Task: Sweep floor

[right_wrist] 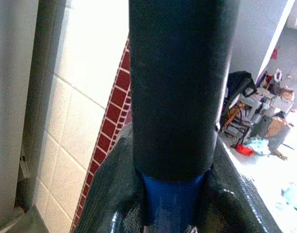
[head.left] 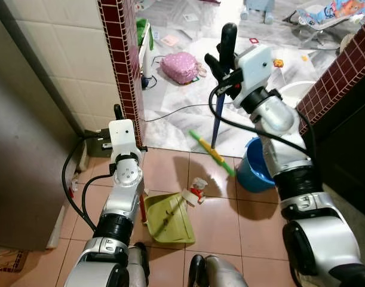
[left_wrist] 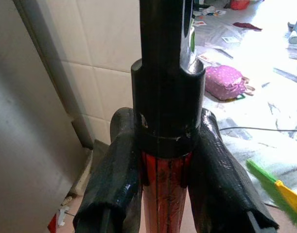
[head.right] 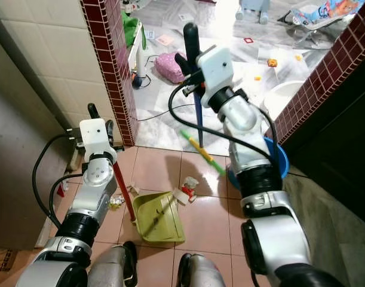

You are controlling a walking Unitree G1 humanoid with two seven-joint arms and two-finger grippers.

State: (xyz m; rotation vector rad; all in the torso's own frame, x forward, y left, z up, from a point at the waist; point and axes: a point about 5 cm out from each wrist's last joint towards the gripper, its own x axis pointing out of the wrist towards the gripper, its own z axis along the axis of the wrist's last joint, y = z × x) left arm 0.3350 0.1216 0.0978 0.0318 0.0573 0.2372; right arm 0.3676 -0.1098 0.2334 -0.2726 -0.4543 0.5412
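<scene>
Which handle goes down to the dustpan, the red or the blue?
The red handle in the left pincer; it meets the green dustpan. The blue one belongs to the broom.

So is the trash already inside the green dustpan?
No, the crumpled trash lies on the tiles just beyond the dustpan's front edge.

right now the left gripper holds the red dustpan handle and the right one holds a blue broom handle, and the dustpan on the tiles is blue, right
Not quite: the dustpan on the tiles is yellow-green, not blue, as the right eye view shows. The rest stands: the left gripper is shut on the red dustpan handle, and the right gripper is shut on the blue broom handle.
</scene>
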